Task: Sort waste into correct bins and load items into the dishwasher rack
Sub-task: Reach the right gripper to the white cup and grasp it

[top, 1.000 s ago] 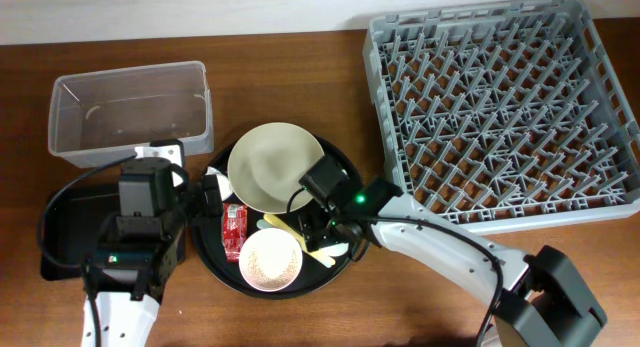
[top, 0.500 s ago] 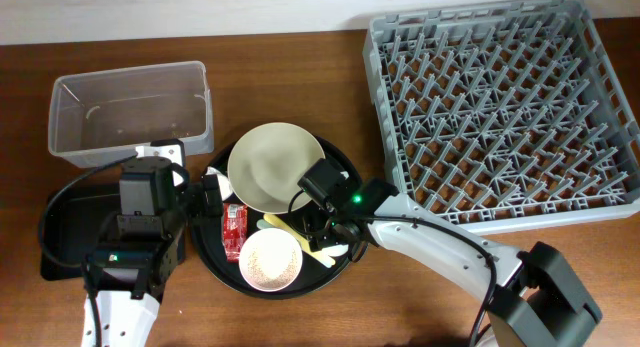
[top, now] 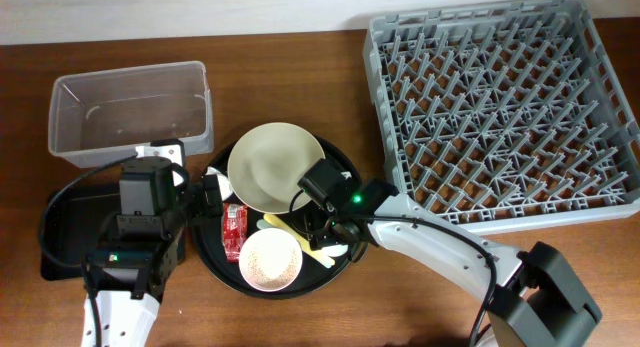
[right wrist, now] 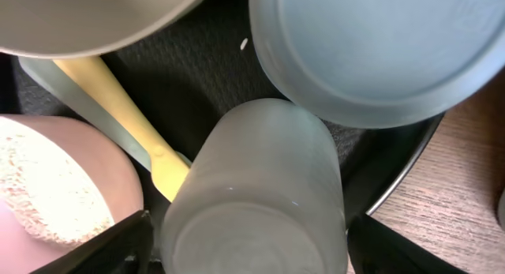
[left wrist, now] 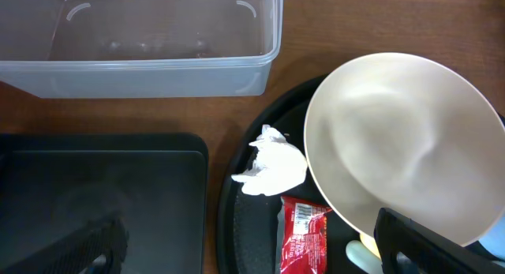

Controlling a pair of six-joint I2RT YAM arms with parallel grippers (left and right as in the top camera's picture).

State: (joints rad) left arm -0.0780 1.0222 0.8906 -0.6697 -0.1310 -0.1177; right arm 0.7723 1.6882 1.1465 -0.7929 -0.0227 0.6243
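Note:
My right gripper (top: 335, 239) (right wrist: 251, 254) is open, with its fingers on either side of the white cup (right wrist: 252, 195), which lies on its side. The light-blue cup (right wrist: 379, 53) is just beyond it. The yellow utensil (right wrist: 126, 108) and the pale-green utensil (right wrist: 71, 88) lie beside the pinkish bowl (top: 270, 259), which holds rice. My left gripper (top: 205, 199) (left wrist: 252, 258) is open and empty above the red sachet (left wrist: 304, 234) (top: 233, 230). The crumpled tissue (left wrist: 272, 163) lies next to the cream plate (top: 272, 165) (left wrist: 402, 148).
All these things sit on a round black tray (top: 215, 262). The clear tub (top: 130, 112) is at the back left. The shallow black tray (top: 65, 227) lies under my left arm. The grey dishwasher rack (top: 500, 107) is at the right.
My right gripper shifted slightly to the left over the white cup, then held still. The left arm has not moved.

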